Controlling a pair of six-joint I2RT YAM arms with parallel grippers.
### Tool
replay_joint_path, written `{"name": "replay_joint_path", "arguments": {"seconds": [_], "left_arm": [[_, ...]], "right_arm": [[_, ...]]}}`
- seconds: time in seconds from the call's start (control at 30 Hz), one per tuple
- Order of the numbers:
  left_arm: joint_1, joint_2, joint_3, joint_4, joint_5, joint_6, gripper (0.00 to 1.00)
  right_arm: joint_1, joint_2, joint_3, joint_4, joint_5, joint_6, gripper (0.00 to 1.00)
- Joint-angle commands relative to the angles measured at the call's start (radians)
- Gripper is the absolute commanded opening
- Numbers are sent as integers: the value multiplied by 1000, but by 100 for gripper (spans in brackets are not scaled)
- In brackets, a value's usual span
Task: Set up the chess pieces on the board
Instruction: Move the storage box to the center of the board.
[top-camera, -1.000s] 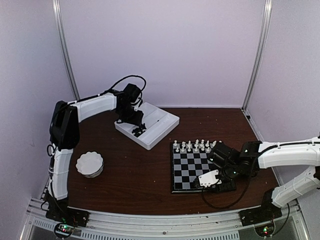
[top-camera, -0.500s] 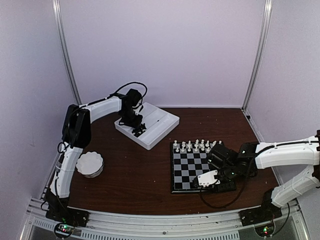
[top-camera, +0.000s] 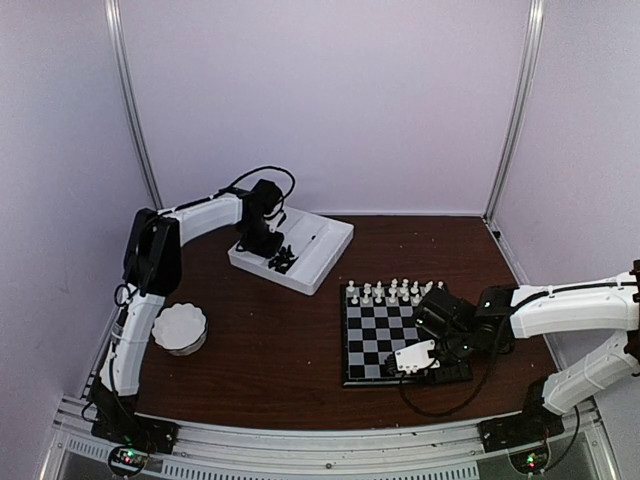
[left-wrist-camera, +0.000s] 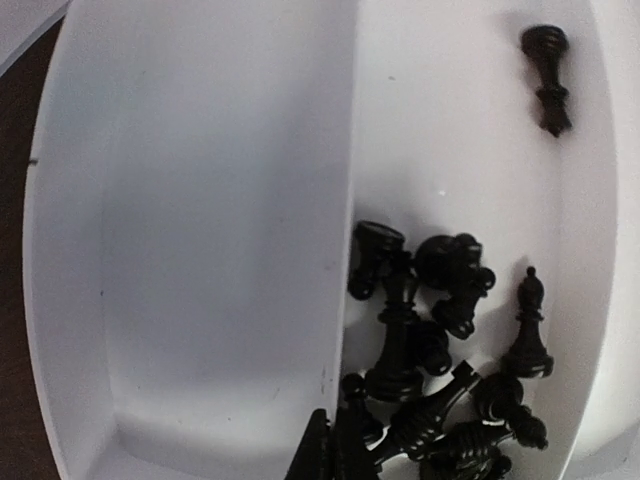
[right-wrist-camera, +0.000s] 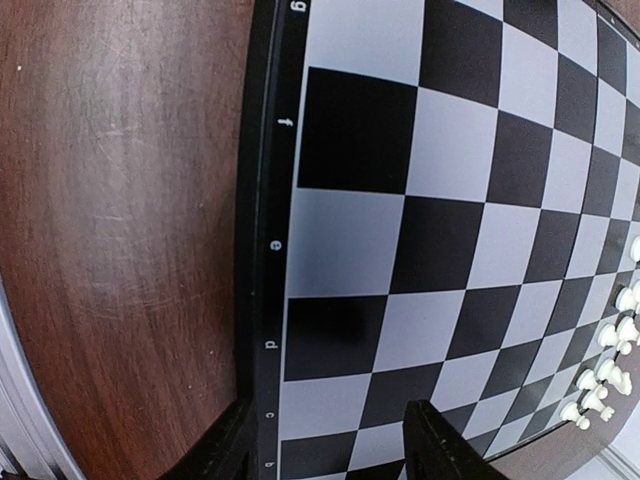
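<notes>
Several black chess pieces (left-wrist-camera: 430, 340) lie heaped in the right compartment of a white divided tray (left-wrist-camera: 200, 250); one more black piece (left-wrist-camera: 547, 75) lies apart. My left gripper (left-wrist-camera: 337, 450) is at the tray's divider, shut beside a round-headed black piece (left-wrist-camera: 354, 386), with nothing between its tips. The board (top-camera: 385, 335) carries a row of white chess pieces (top-camera: 390, 292) along its far edge. My right gripper (right-wrist-camera: 335, 452) hangs open over the board's near edge (right-wrist-camera: 265, 300), nothing between its fingers.
A white scalloped bowl (top-camera: 180, 328) sits on the brown table at the front left. The tray lies at the back, left of the board. White walls and metal posts close in the table.
My left gripper has closed among the black pieces. The tray has slid a little toward the back left. My right gripper has barely moved.
</notes>
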Motion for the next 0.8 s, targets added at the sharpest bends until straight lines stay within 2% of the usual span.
{"name": "replay_joint_path", "arguments": {"seconds": [0.0,0.13,0.37,0.77], "left_arm": [[3,-77,-94,11,-6,-38,0],[2,-175,-229,34,-1,-106,0],[-49,-383,-580,168,26,-283,0],[-211,-564,-837,195,-15,-555,0]], "right_arm": [[6,-1,-14,17,14,19,52],[6,4,-11,21,19,19,52],[6,-7,-17,29,25,20,52],[6,-24,-23,38,22,22,52]]}}
